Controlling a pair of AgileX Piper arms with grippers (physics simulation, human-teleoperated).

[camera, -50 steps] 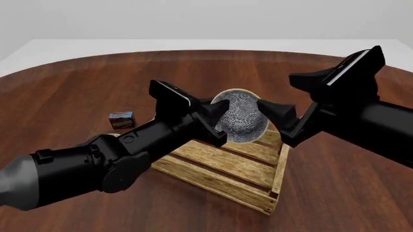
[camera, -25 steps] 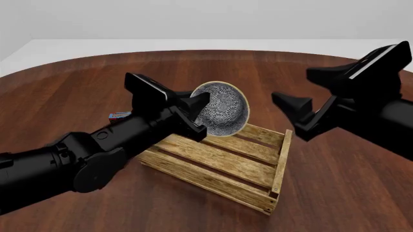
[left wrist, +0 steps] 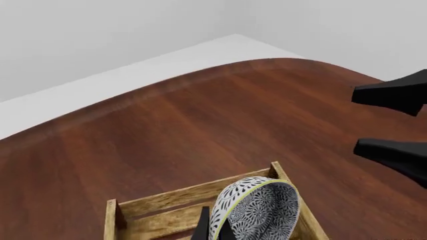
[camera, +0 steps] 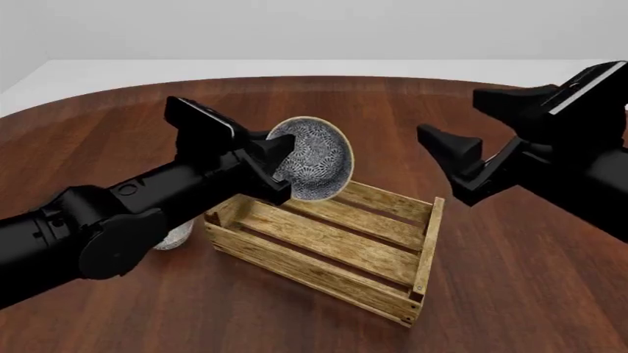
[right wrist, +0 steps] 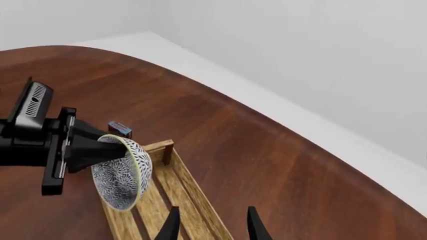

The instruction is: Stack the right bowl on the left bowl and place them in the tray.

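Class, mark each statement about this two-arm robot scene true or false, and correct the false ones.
1. The left gripper holds a patterned bowl by its rim. True.
2. The bowl lies flat on the tray's slats. False: it is tilted on edge, held above the tray.
3. The right gripper is open and holds nothing. True.
4. The tray is metal. False: it is a wooden slatted crate.
5. The small box stands inside the tray. False: in the right wrist view the box sits on the table beyond the tray.

Patterned bowl (camera: 314, 160) tilted on edge above the wooden tray (camera: 334, 246).
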